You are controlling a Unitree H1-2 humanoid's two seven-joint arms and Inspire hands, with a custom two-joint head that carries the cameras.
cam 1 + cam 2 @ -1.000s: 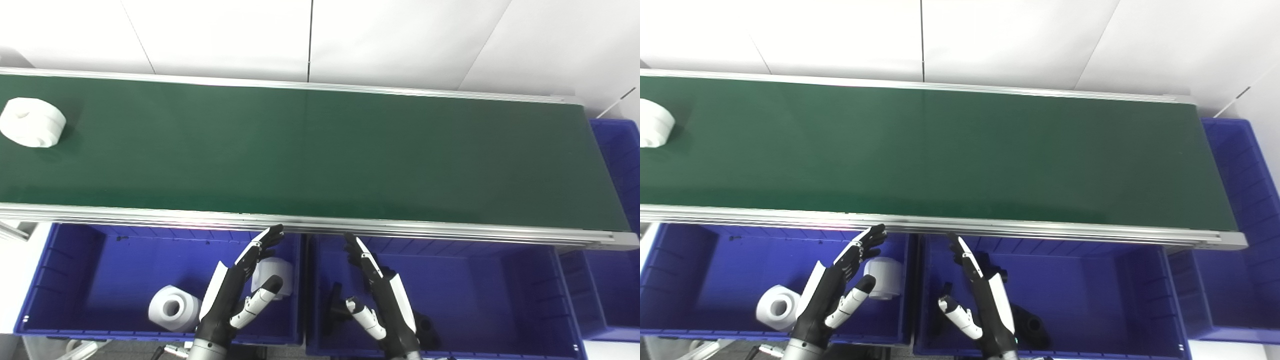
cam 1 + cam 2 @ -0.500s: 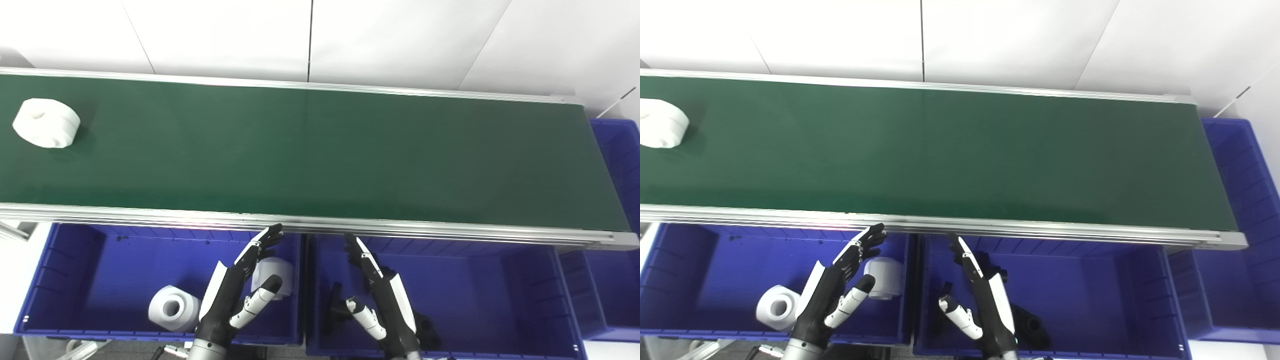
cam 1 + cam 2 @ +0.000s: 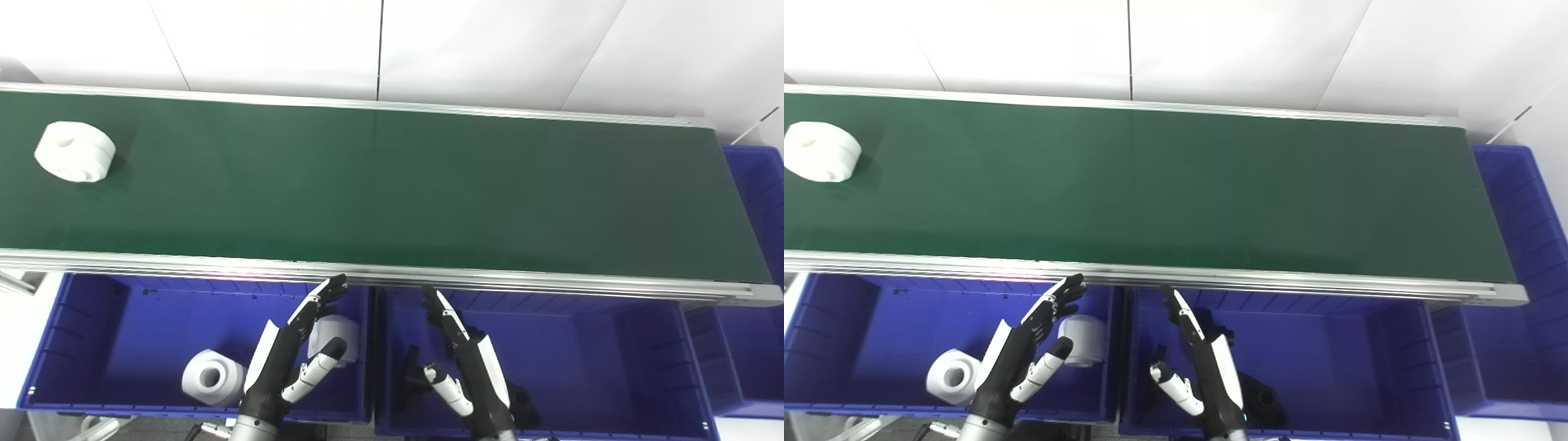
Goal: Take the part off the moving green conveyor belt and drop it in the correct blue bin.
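A white ring-shaped part (image 3: 75, 151) lies on the green conveyor belt (image 3: 392, 190) at its far left end. My left hand (image 3: 293, 352) hovers open above the left blue bin (image 3: 92, 343), fingers stretched toward the belt's near rail. Over the middle blue bin (image 3: 612, 361) my right hand (image 3: 467, 362) is open too, palm facing left. Both hands hold nothing and are far from the part.
The left bin holds two white cylindrical parts (image 3: 212, 378) (image 3: 334, 335). Black parts (image 3: 522, 405) lie in the middle bin. A third blue bin (image 3: 756, 202) stands at the belt's right end. An aluminium rail (image 3: 392, 277) separates belt and bins.
The white part has ridden the belt to the right. Both hands have stayed where they were.
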